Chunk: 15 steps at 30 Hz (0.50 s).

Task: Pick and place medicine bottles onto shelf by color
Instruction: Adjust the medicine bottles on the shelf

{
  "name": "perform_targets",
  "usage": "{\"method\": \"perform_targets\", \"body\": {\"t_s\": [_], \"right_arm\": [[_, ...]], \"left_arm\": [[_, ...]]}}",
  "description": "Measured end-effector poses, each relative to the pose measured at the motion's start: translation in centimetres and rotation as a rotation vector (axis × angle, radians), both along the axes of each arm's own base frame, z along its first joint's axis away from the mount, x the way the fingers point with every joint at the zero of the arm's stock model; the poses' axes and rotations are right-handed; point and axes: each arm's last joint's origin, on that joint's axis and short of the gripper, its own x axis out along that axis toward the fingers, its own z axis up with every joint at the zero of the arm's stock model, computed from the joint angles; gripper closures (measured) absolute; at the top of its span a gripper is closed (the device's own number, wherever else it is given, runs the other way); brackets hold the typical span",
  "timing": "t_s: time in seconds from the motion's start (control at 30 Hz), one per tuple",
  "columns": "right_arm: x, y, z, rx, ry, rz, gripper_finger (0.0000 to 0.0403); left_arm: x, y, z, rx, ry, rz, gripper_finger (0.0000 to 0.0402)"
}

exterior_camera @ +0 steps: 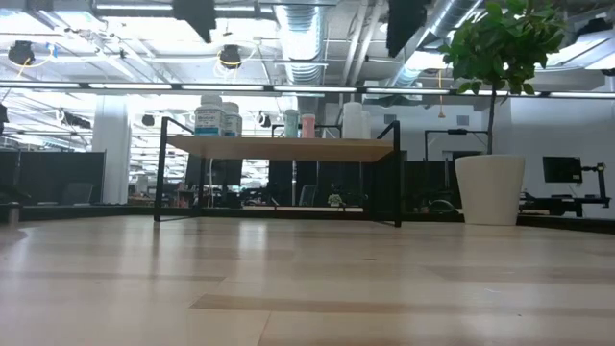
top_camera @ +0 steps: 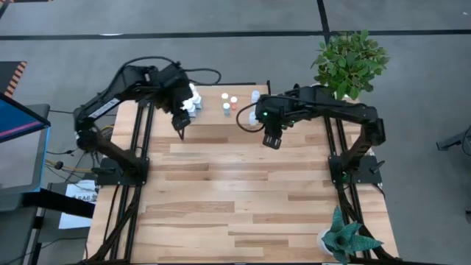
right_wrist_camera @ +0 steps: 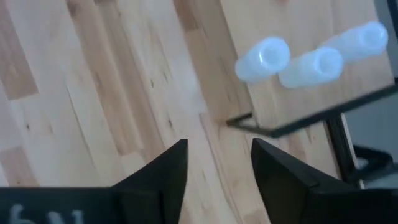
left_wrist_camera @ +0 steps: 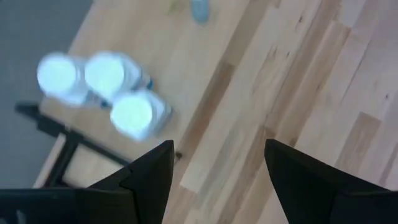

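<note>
The shelf (top_camera: pixel 221 114) stands at the table's far edge on thin black legs (exterior_camera: pixel 279 147). On its top stand three white bottles (top_camera: pixel 193 99) at the left end, a few small bottles (top_camera: pixel 229 103) in the middle and pale bottles (top_camera: pixel 250 99) at the right end. The left wrist view shows the three white caps (left_wrist_camera: pixel 109 71) from above, and the right wrist view shows three pale bottles (right_wrist_camera: pixel 314 65). My left gripper (top_camera: pixel 180 124) hovers open and empty by the shelf's near left corner (left_wrist_camera: pixel 217 174). My right gripper (top_camera: pixel 272 140) hovers open and empty off its near right corner (right_wrist_camera: pixel 219 171).
A leafy plant in a white pot (top_camera: pixel 346 62) stands at the table's far right corner, beside the shelf (exterior_camera: pixel 490 187). A small spiky plant (top_camera: pixel 346 239) sits at the near right corner. Bare wooden tabletop (top_camera: pixel 235 191) stretches from the shelf to the near edge.
</note>
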Motion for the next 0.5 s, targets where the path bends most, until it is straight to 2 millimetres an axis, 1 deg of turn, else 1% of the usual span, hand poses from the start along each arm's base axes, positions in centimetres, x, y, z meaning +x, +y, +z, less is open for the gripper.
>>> {"method": "perform_targets", "body": {"t_s": [0.17, 0.3, 0.4, 0.5], "right_arm": [[-0.1, -0.2, -1.3, -0.027, -0.169, 0.003, 0.0266], [0.0, -0.2, -3.4, -0.014, -0.238, -0.038, 0.0313], [-0.1, -0.2, -5.2, 0.001, -0.259, -0.073, 0.0341], [0.3, -0.1, -7.1, 0.014, -0.274, -0.093, 0.0363]], "left_arm": [[-2.2, -0.9, -1.6, -0.002, 0.027, 0.07, 0.0164], [-3.3, -1.3, -3.2, -0.003, 0.027, 0.117, 0.0164], [-4.0, -1.6, -3.9, 0.001, 0.002, 0.117, 0.0164], [-4.4, -1.8, -4.3, 0.007, -0.024, 0.122, 0.0164]]}}
